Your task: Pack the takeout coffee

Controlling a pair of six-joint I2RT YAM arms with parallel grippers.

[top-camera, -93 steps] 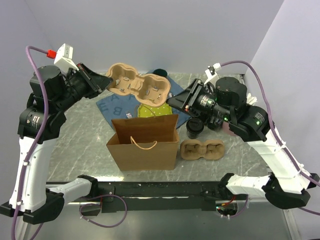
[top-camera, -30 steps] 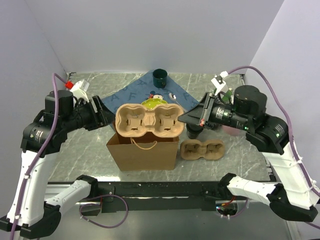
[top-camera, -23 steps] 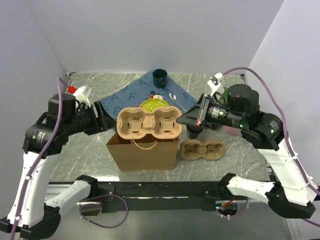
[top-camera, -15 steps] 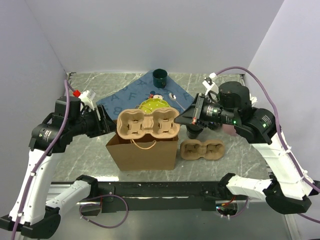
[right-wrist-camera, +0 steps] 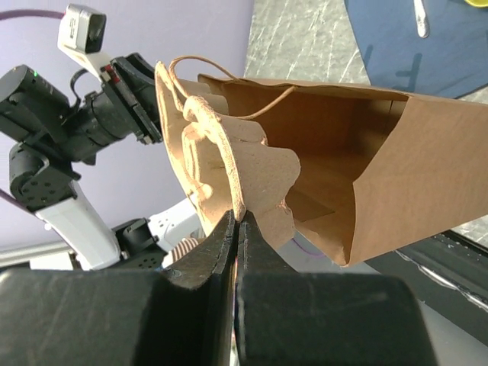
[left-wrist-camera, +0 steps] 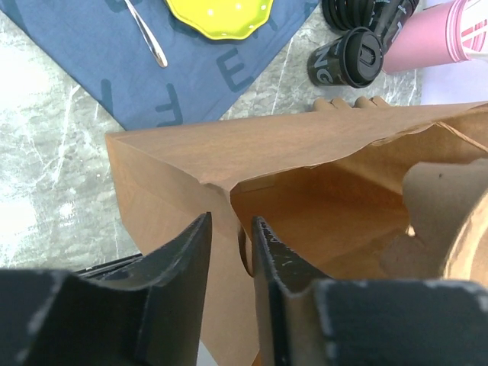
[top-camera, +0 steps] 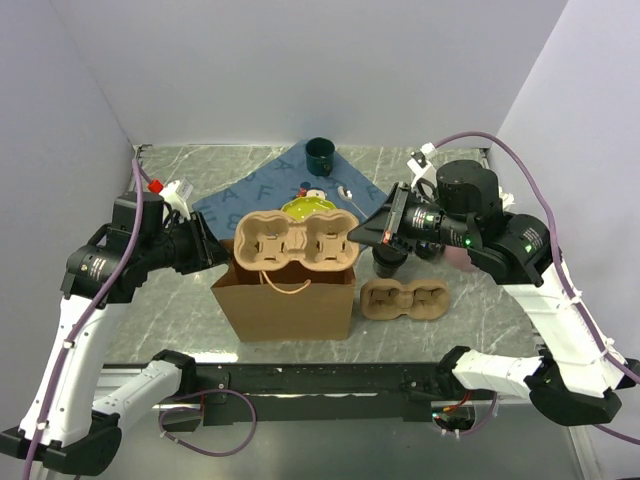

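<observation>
The takeout coffee cups [left-wrist-camera: 351, 57], black with black lids, stand right of the brown paper bag [top-camera: 285, 300]; from above one cup [top-camera: 389, 259] shows under my right arm. My right gripper [top-camera: 356, 232] is shut on the rim of a pulp cup carrier [top-camera: 296, 243], which hangs over the bag's open mouth. In the right wrist view the jaws [right-wrist-camera: 238, 219] pinch the carrier's edge [right-wrist-camera: 221, 152]. My left gripper [left-wrist-camera: 231, 221] is at the bag's left end. Its fingers straddle the bag's side wall [left-wrist-camera: 175, 164], and a gap still shows between them.
A second pulp carrier [top-camera: 404, 298] lies right of the bag. On the blue cloth [top-camera: 250, 195] behind it are a yellow plate [top-camera: 305, 207] and a spoon [top-camera: 345, 192]. A dark green mug [top-camera: 320, 153] stands at the back. A pink tumbler [left-wrist-camera: 446, 38] lies by the cups.
My left gripper has moved in to the bag's left end and its jaws have opened to straddle the wall. The carrier has stayed over the bag's mouth in the right gripper.
</observation>
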